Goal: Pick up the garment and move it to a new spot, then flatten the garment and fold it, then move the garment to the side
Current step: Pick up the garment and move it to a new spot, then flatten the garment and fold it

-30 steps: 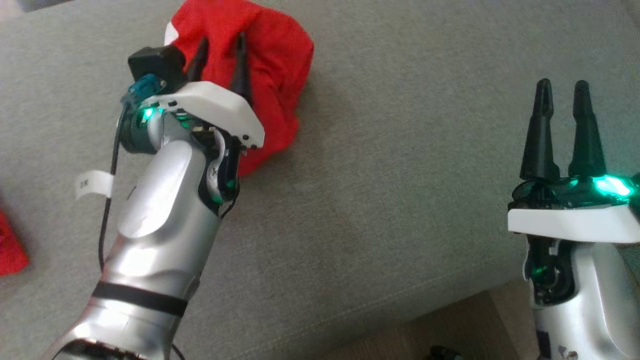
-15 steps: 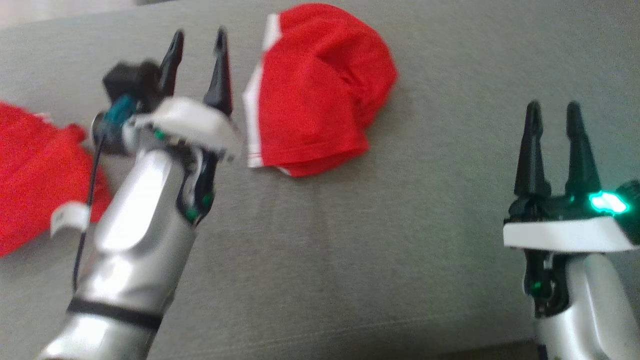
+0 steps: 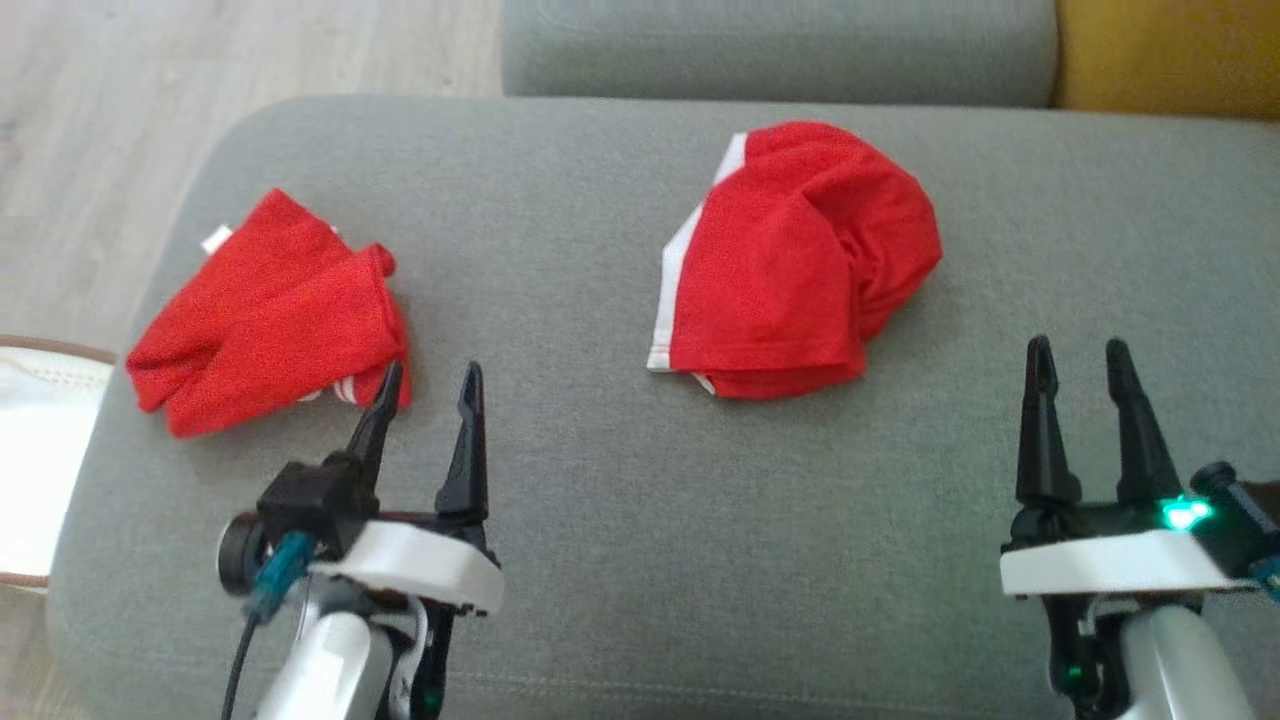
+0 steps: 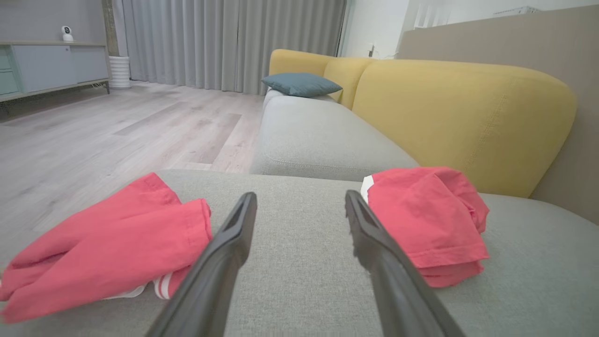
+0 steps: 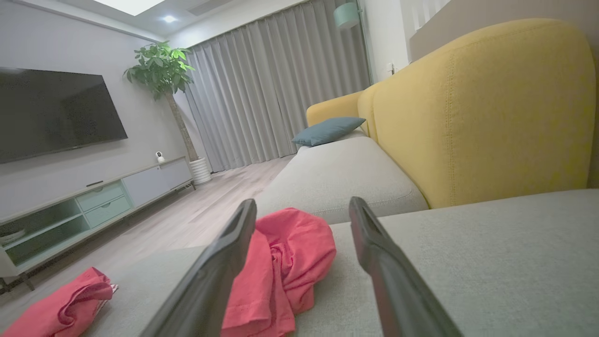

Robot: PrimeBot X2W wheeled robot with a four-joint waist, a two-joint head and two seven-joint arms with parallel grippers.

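Both stand wide open and empty, left gripper (image 3: 431,372) and right gripper (image 3: 1078,348), with the crumpled red garment (image 3: 800,265) on the sofa seat (image 3: 600,520) ahead between them and a second red garment (image 3: 270,315) just ahead-left of the left gripper, so much seems left to do.

Grey sofa seat (image 3: 640,560), fabric weave, seam along the near edge. 2nd grey seat section (image 4: 318,140) butts against its far end. Yellow backrest (image 4: 468,117) runs along the far section only. 1 teal pillow (image 4: 302,84) at the far end, leaning on the backrest. Light wood floor (image 4: 93,140), grey curtains (image 4: 224,42) full height. TV (image 5: 56,112) on the wall above a low cabinet (image 5: 93,201); small white camera (image 5: 159,156) on top. Potted plant (image 5: 161,65) by the curtains. White thing with a brown rim (image 3: 40,440) on the floor off the sofa's end, can't ID.
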